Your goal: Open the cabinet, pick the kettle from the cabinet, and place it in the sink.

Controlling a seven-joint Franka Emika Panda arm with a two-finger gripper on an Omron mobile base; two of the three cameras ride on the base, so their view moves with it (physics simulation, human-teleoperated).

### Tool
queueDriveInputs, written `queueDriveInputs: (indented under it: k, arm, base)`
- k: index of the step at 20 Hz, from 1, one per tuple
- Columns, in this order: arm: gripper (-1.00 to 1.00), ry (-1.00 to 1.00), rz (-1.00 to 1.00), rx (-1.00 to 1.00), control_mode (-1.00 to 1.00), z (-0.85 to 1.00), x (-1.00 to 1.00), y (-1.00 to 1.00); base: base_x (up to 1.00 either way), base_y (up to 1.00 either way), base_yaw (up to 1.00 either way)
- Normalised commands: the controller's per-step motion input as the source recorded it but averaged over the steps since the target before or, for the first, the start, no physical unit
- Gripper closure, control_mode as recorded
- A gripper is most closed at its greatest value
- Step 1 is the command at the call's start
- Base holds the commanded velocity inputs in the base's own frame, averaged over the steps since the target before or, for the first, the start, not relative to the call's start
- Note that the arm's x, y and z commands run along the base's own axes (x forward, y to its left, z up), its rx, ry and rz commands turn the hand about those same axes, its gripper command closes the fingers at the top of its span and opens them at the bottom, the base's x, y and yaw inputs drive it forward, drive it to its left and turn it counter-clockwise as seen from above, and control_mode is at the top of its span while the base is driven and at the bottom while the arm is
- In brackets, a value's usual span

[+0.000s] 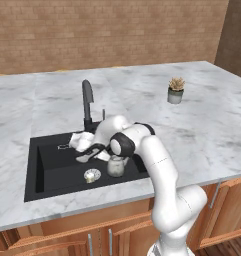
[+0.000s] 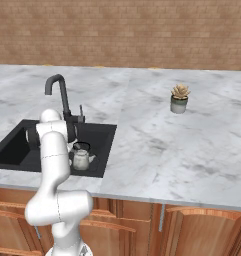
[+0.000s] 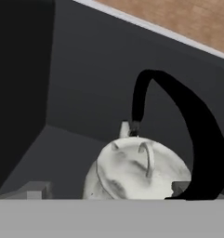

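The kettle (image 1: 115, 166) is standing upright on the floor of the sink (image 1: 52, 172), in the basin's right half, just right of the round silver drain (image 1: 92, 175) in the left base view. The gripper (image 1: 94, 151) is hanging low inside the basin just above and left of the kettle, its claw spread wide apart and clamped on nothing; the kettle is sitting free beneath it, though whether a fingertip is brushing the lid is hard to tell at this size.

The left base view is giving the drain, the full black basin and the faucet (image 1: 87, 102) rising behind the hand. From the right base view the arm's white upper link is blocking much of the basin, yet the kettle (image 2: 81, 158) is showing clearly beside it with its dark arched handle, close to the sink's (image 2: 103, 150) right wall, and the faucet (image 2: 59, 92) is curving overhead. The hand view is looking down at close range on the kettle (image 3: 136, 169): its pale round lid, a small loop on top and the black handle sweeping up and over to the right, with the sink's (image 3: 76, 88) dark walls meeting in a corner behind.

A small potted plant (image 1: 176, 90) is sitting on the marble counter (image 1: 202, 130), well apart to the far right. No writing or brand marks are readable on anything.
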Motion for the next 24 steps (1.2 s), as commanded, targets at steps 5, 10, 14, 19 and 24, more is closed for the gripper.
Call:
queueDriveInputs:
  k: [5,10,14,19,24]
  arm:
    - [-1.0,-0.19,0.13,0.0,-1.0,-0.43,-0.25,0.37]
    - [-1.0,-0.16,0.12,0.0,-1.0,-0.35,-0.26,0.27]
    - [-1.0,-0.16,0.11,0.0,-1.0,-0.26,-0.33,0.15]
    - [-1.0,-0.14,0.09,0.04,-1.0,-0.18,-0.35,0.1]
    - [-1.0,-0.2,0.06,0.14,-1.0,-0.07,-0.27,0.09]
  base:
    - [0.0,0.0,0.0]
    - [0.0,0.0,0.0]
    - [0.0,0.0,0.0]
    - [0.0,0.0,0.0]
    - [0.0,0.0,0.0]
